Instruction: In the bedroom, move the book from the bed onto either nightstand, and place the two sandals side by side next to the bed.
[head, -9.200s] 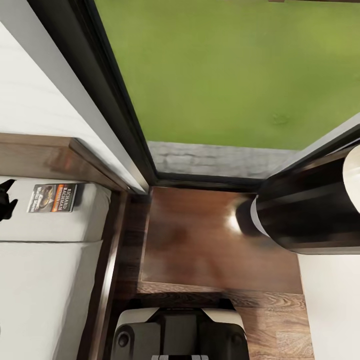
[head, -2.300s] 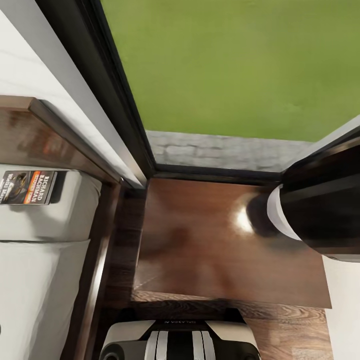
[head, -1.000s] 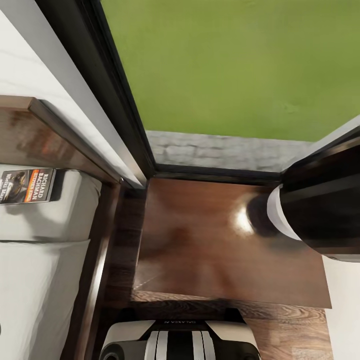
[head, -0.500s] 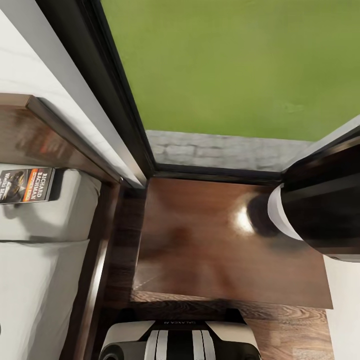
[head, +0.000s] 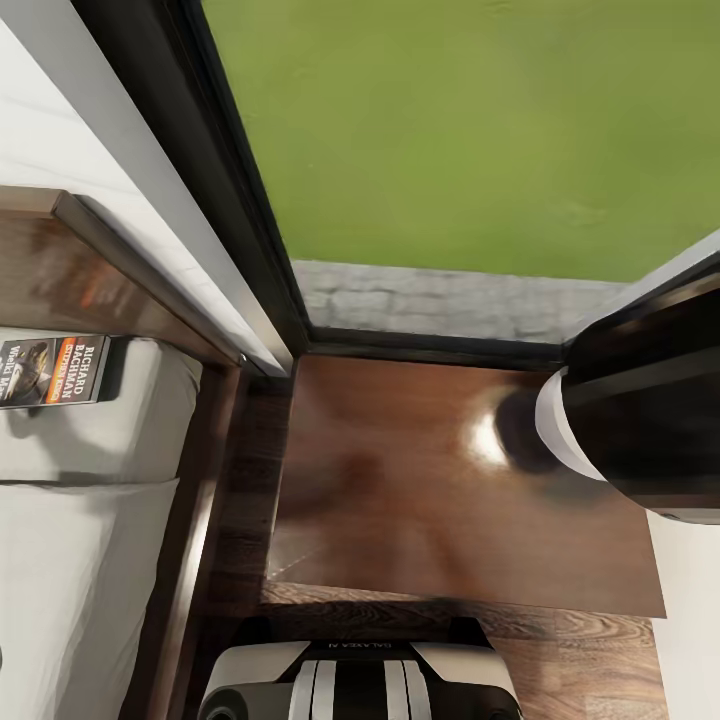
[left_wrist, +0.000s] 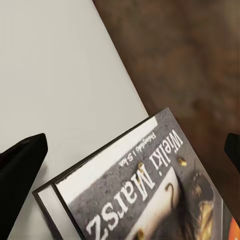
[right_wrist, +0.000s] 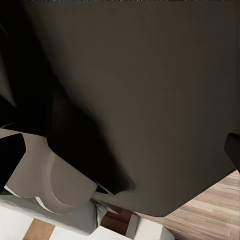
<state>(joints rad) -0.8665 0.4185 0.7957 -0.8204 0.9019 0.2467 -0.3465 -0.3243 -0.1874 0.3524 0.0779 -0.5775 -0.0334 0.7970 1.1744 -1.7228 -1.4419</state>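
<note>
Book (head: 52, 370) count stands at one: we see a single thin paperback with a dark pictured cover, orange band and white lettering lying flat on the off-white mattress of the bed (head: 90, 560), close to the dark wooden headboard (head: 110, 290). One glossy brown nightstand (head: 420, 480) stands beside the bed under a dark-framed window (head: 250, 250) onto grass, on wood-plank floor (head: 590, 670). Our left tool (left_wrist: 127, 155) hangs over the book with its fingers (left_wrist: 20, 165) wide apart; of the right tool we cannot tell.

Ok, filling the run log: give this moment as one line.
stage: book pickup | book: on bed by headboard | left gripper: open, straddling book | nightstand: ahead | right gripper: unclear
</note>
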